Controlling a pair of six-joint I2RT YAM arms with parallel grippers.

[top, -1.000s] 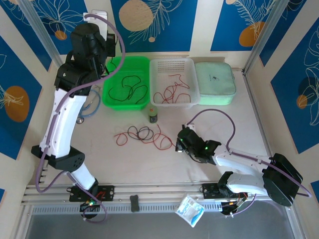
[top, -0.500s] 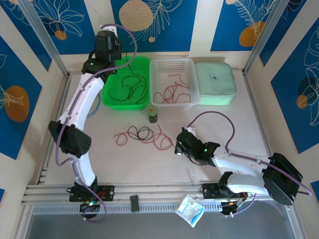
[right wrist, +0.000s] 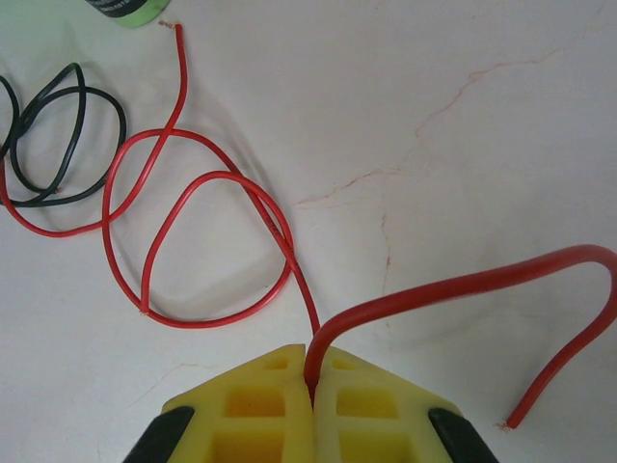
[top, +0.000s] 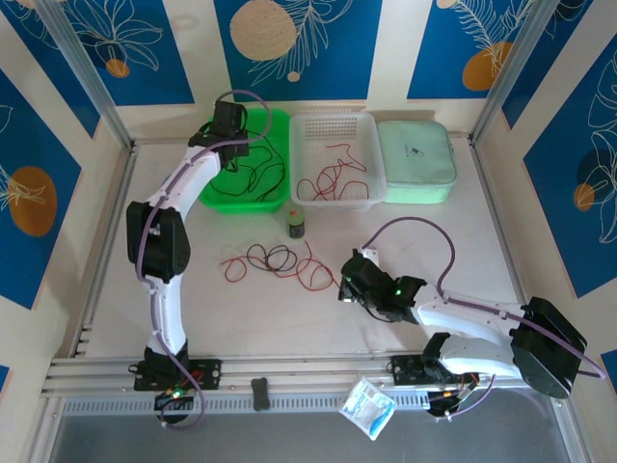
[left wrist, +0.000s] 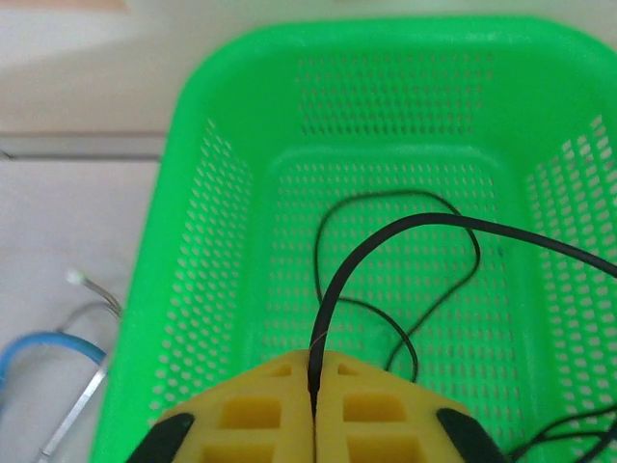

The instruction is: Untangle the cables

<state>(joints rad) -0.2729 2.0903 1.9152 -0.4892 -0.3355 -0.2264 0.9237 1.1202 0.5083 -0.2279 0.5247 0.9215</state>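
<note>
My left arm has swung down from its raised fold and stretched out over the green basket (left wrist: 207,193). There my left fingers (left wrist: 301,381) are clenched on a black cable (left wrist: 434,219) that arches above other black strands lying inside. My right fingers (right wrist: 297,376), low over the counter (right wrist: 482,116), pinch a red cable (right wrist: 453,286). Its far length crosses a loose black loop (right wrist: 121,125) in the remaining tangle. A hard pull there could cinch that crossing tight. On the left, a snagged release could drag the basket's strands back out.
</note>
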